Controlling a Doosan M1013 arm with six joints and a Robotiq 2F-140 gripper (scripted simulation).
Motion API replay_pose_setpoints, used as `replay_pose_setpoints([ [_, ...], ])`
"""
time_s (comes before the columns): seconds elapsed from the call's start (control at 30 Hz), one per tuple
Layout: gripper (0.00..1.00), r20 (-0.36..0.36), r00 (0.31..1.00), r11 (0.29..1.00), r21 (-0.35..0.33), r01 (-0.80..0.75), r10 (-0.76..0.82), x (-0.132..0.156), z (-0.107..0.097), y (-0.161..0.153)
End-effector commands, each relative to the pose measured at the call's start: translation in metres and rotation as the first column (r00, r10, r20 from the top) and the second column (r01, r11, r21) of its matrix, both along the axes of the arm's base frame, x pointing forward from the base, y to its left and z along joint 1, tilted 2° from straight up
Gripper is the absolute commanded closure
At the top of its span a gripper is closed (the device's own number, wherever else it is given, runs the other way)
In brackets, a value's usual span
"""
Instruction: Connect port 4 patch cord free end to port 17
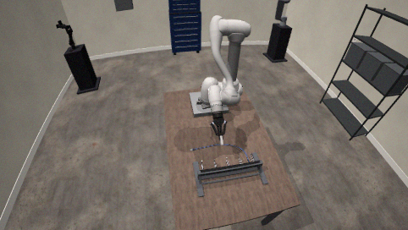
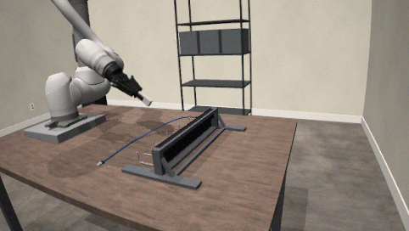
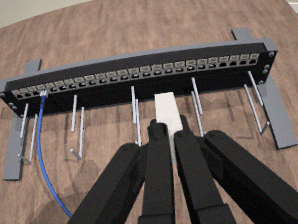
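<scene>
top view: end effector [image 1: 220, 134] [image 2: 140, 93] [image 3: 165, 107] shut, no cord held; open, grasp free plug [image 1: 191, 150] [image 2: 100, 163] at eight o'clock squarely, latch up.

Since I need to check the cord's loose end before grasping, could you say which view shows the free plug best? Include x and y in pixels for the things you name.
The exterior view: the free plug [image 1: 191, 150] [image 2: 100, 163] lies unobstructed on the table there. The top view shows it only tiny; the wrist view leaves it out.

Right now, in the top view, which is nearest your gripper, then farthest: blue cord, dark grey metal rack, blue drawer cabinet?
1. Blue cord, just in front.
2. Dark grey metal rack, beyond its middle.
3. Blue drawer cabinet, behind the arm.
</scene>
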State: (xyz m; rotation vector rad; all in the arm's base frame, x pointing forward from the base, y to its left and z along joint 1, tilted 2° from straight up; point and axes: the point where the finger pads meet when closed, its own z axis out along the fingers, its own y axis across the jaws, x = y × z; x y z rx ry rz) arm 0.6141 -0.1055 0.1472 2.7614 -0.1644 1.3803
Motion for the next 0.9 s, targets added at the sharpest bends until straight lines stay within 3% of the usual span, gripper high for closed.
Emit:
replay_pose_setpoints([
  [0.0, 1.0, -0.005, 1.0, 1.0, 0.005, 0.004, -0.004, -0.004, 0.001, -0.003],
  [0.43, 1.0, -0.005, 1.0, 1.0, 0.005, 0.004, -0.004, -0.007, 0.001, -0.027],
  [0.87, 1.0, -0.005, 1.0, 1.0, 0.005, 0.004, -0.004, -0.015, 0.0, -0.09],
])
